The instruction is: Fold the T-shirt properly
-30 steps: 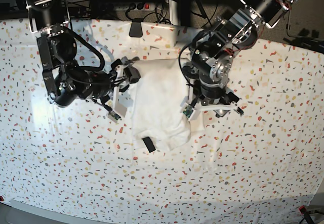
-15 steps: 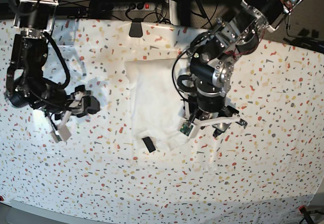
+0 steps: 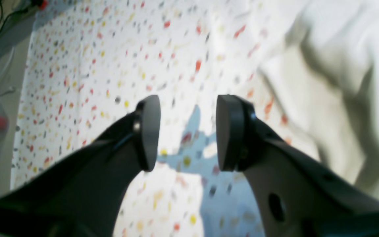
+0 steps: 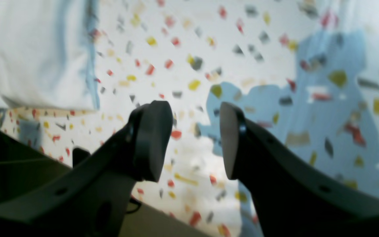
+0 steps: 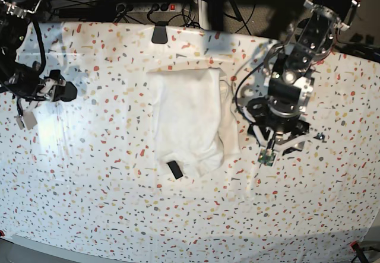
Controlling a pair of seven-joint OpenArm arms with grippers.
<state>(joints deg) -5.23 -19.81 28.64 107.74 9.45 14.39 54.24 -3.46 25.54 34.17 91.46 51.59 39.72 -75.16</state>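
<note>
The T-shirt [image 5: 187, 117] lies folded at the centre of the base frame on the speckled bench [image 5: 119, 203]; its black tag [image 5: 174, 169] shows at its lower edge. My left end effector [image 5: 284, 147] hangs right of it and my right end effector [image 5: 27, 119] sits at far left; both have jaws apart, holding nothing.

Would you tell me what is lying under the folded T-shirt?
The T-shirt lies on the speckled table cover, which shows all around it. A small black tag sits on top. Anything beneath the cloth itself is covered.

The white T-shirt [image 5: 187, 120] lies folded into a rough upright rectangle, plain side up, slightly rumpled along its lower edge, with a small black tag [image 5: 173, 169] at its lower left corner
</note>
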